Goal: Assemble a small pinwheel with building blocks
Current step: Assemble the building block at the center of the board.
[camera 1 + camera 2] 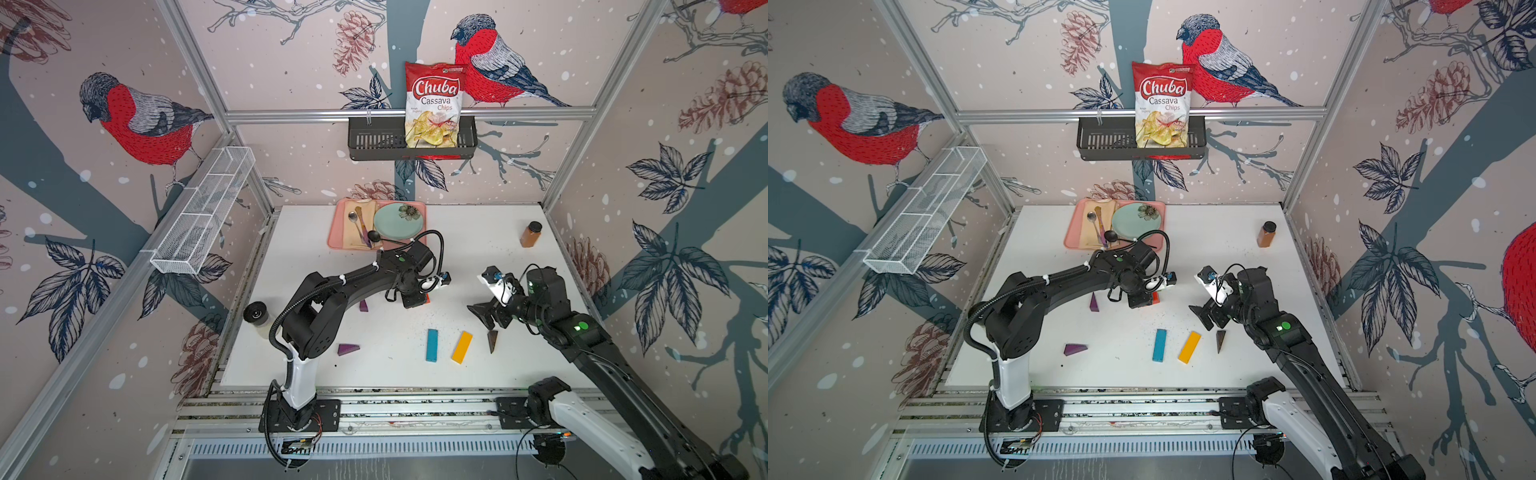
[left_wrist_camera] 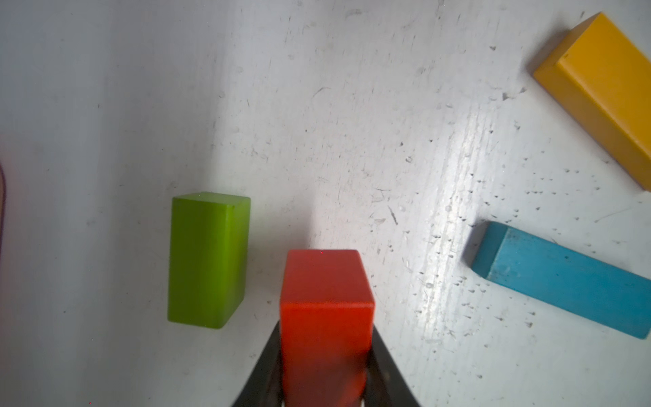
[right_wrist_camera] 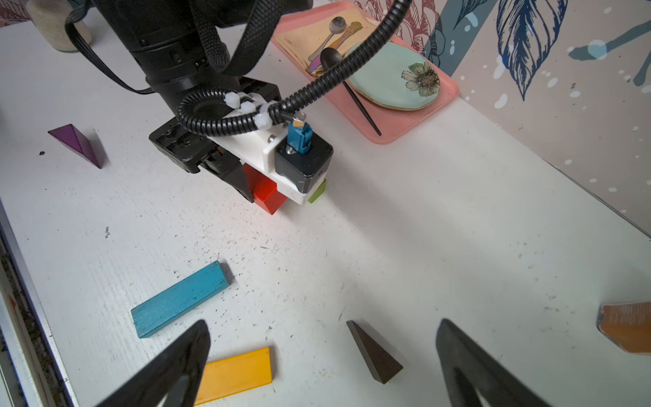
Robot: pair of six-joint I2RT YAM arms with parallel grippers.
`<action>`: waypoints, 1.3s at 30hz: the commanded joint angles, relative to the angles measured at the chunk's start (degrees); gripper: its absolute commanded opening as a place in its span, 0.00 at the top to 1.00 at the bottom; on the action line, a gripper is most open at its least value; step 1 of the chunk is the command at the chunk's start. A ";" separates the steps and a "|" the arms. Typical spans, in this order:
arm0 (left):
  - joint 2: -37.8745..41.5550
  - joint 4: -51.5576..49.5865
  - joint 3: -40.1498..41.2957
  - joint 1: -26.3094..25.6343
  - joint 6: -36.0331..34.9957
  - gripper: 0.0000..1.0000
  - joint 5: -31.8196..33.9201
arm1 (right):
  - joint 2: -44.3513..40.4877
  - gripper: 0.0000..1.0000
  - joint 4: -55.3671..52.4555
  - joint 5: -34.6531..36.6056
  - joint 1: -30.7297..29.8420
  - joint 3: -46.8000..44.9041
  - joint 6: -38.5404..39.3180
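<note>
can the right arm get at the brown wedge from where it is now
Probably yes. The right pincer is open and sits close by the brown wedge, which lies by itself, apart from the yellow bar. Nothing stands between pincer and wedge.

Bird-print walls (image 1: pixel 124 257) are enclosing white table (image 1: pixel 478 249); black basket (image 1: pixel 374 141) is hanging on rear rail (image 1: pixel 291 114), well beyond left gripper's (image 2: pixel 327 338) jaws.

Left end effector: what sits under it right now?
The left end effector is shut on a short red wooden brick. A short green wooden brick lies beside it, apart, on the white table. In both top views the arm hides the green brick.
</note>
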State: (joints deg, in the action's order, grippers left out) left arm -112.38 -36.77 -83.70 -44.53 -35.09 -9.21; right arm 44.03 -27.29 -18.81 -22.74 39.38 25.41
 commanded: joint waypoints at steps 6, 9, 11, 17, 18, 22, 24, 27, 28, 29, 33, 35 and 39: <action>-2.88 -1.37 -2.00 -0.91 -2.77 0.82 3.40 | 0.00 0.00 -0.93 -2.08 0.39 0.06 1.04; -3.67 -1.47 -2.74 -0.99 -3.34 0.82 4.23 | 0.50 0.00 -1.06 -2.59 0.46 0.26 1.41; -4.07 -1.40 -2.92 -0.99 -3.97 0.82 5.05 | 0.60 0.00 -1.07 -2.94 0.48 0.21 1.61; -4.91 -0.65 -3.85 -1.08 -4.00 0.80 5.46 | 1.29 0.01 -1.01 -3.43 0.77 0.29 2.34; -4.96 -0.52 -3.83 -1.07 -4.06 0.80 5.81 | 1.42 0.01 -0.88 -3.51 0.87 0.23 2.45; -5.14 0.24 -3.90 -1.08 -4.29 0.79 5.94 | 2.13 0.01 -0.51 -4.02 1.20 0.43 2.72; -5.37 0.27 -4.31 -1.12 -4.28 0.79 5.52 | 2.39 0.01 -0.48 -4.04 1.24 0.51 2.81; -5.70 0.58 -4.40 -1.14 -4.02 0.77 6.17 | 2.61 0.01 -0.47 -4.13 1.34 0.59 2.83; -5.71 0.70 -4.40 -1.15 -3.95 0.77 6.22 | 2.53 0.01 -0.48 -4.13 1.34 0.57 2.90; -5.66 0.74 -4.46 -1.17 -3.93 0.76 6.15 | 2.55 0.01 -0.41 -4.19 1.34 0.61 2.89; -5.75 0.78 -4.78 -1.28 -3.50 0.72 5.65 | 2.42 0.01 -0.33 -4.16 1.52 0.30 3.07; -5.75 0.94 -4.65 -1.26 -3.49 0.70 5.61 | 2.46 0.01 -0.22 -4.24 1.61 0.20 3.20; -5.67 1.01 -4.51 -1.34 -3.58 0.68 5.53 | 2.70 0.01 -0.25 -4.35 1.75 0.18 3.38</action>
State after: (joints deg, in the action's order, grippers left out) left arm -118.10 -36.25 -87.99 -45.71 -37.87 -3.03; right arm 46.65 -28.34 -22.46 -20.99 39.55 28.40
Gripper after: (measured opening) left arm 0.320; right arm 0.996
